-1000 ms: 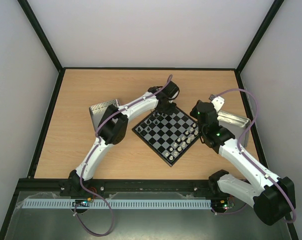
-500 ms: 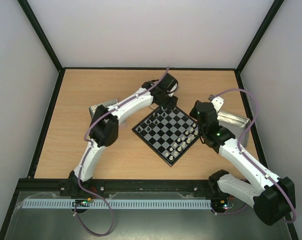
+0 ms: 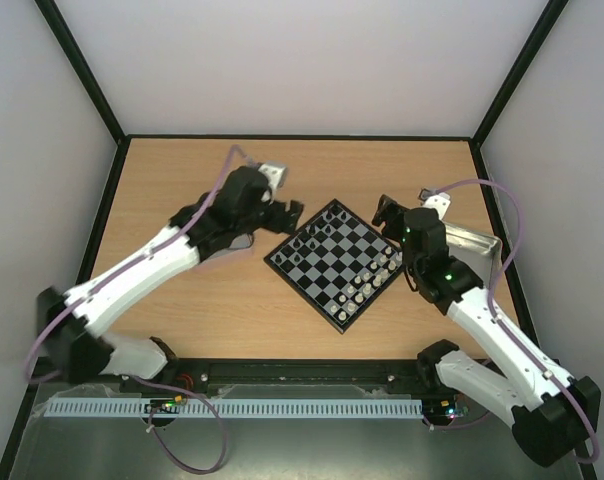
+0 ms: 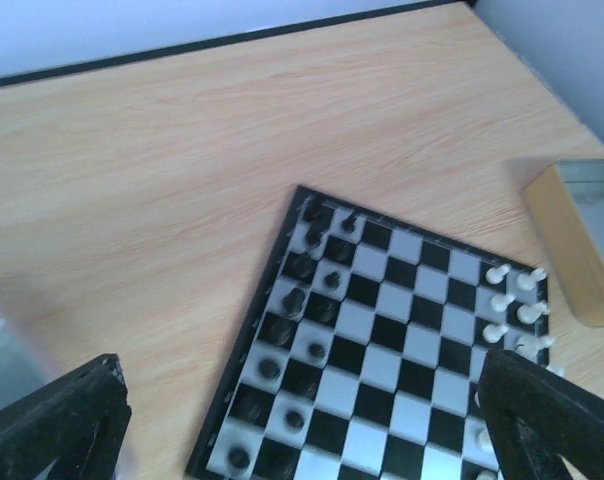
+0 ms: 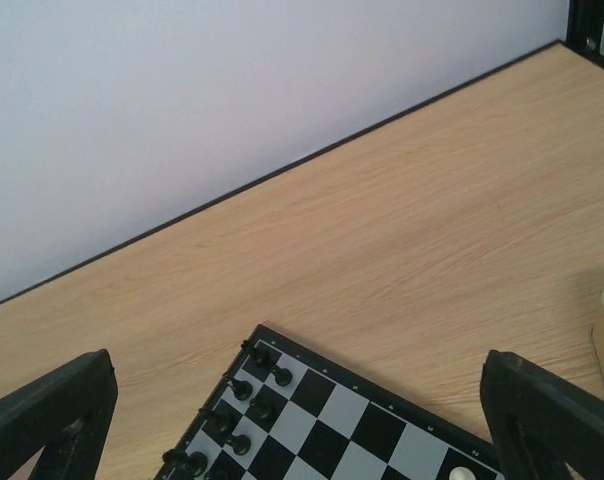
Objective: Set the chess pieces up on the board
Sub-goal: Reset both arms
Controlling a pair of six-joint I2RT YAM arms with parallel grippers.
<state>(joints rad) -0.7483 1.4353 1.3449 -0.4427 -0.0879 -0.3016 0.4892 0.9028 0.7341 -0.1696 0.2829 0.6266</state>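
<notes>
Arms point(image 3: 152, 262) bend inward flanking the board point(image 3: 334, 262), left tool point(image 3: 286, 215) and right tool point(image 3: 383, 211) gaping wide, empty.

Robotics laboratory test cell indicated: a wood-grain table point(image 3: 152, 180) is enclosed by plain white panels point(image 3: 302, 60) in black framing point(image 3: 82, 70), with a mounting rail point(image 3: 282, 375) fitted at the near edge.

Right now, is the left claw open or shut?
Open. The left claw has its black fingers far apart at the wrist picture's bottom corners, only the board showing between them.
</notes>
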